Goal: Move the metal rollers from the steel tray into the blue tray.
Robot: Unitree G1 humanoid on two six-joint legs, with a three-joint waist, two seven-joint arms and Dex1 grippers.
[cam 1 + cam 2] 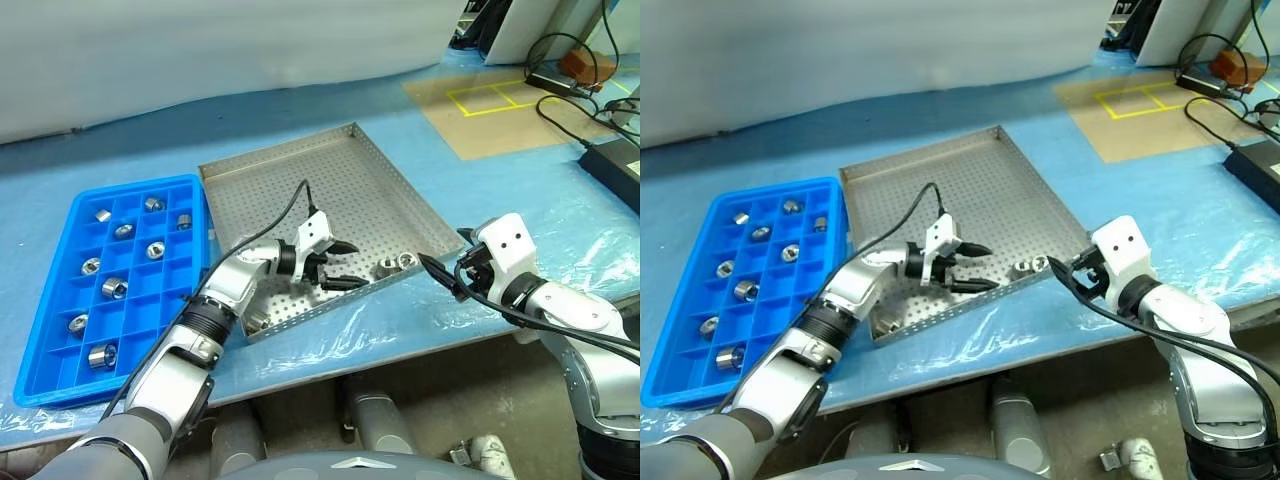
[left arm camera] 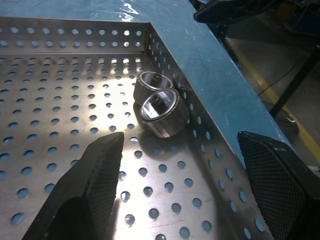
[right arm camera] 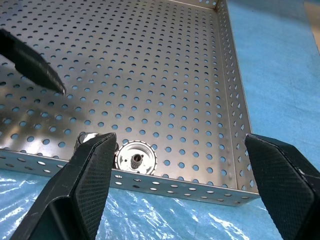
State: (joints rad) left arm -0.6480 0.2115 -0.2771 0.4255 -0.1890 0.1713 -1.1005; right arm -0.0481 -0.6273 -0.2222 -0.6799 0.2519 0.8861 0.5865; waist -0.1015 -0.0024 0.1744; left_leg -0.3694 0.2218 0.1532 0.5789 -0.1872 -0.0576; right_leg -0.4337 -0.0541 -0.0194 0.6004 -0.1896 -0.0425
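Rollers [image 1: 395, 265] sit two together, touching, in the steel tray's [image 1: 330, 170] near right corner; others sit in the blue tray [image 1: 60, 340]. We see left fingers [image 2: 100, 170] spread empty facing them, right fingers [image 3: 280, 175] spread outside the rim.

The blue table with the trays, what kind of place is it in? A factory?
Probably a workshop or robot test lab. A large perforated steel tray holds small shiny metal rollers, a bright blue plastic compartment tray sorts more, and yellow tape squares mark a tan mat on the table beside black cables.
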